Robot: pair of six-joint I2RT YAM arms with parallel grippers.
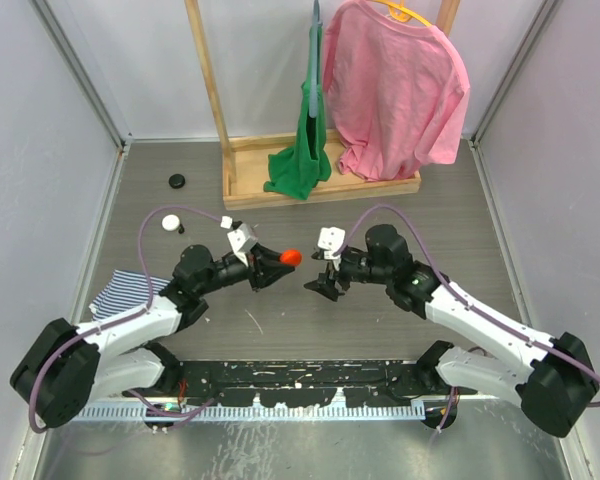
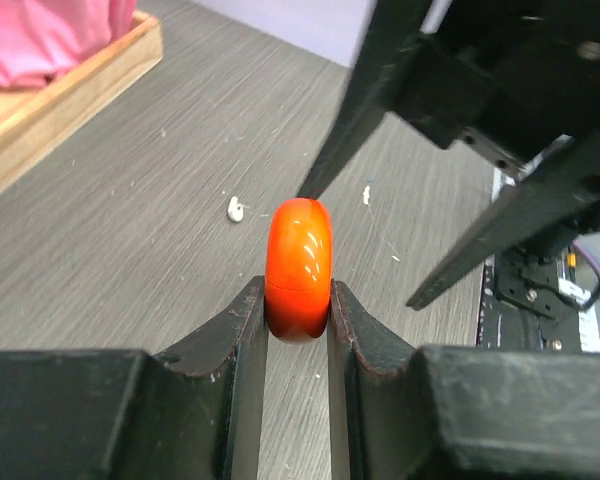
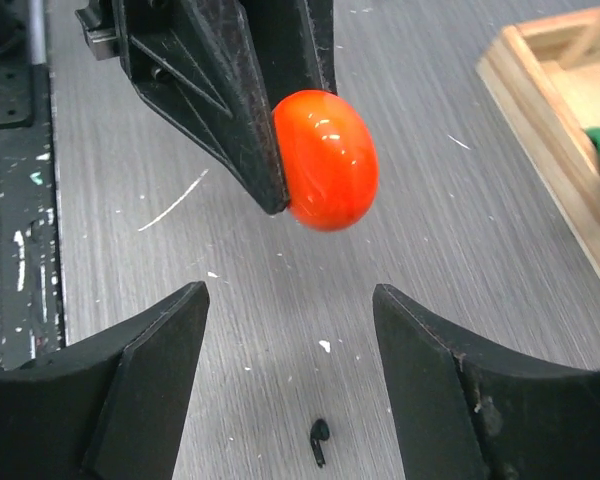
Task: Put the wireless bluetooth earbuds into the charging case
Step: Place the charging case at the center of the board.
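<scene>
The orange charging case is sitting pinched by its lower half in the left end effector. It is being held clear above the tabletop, seemingly with its lid shut, so the other arm can work on it. The right end effector is hovering just in front of the case with its jaws spread wide and gripping nothing, probably lining up on the lid. A small white earbud-like piece is lying beyond the left fingers and a small dark piece beneath the right ones; neither is in the case.
</scene>
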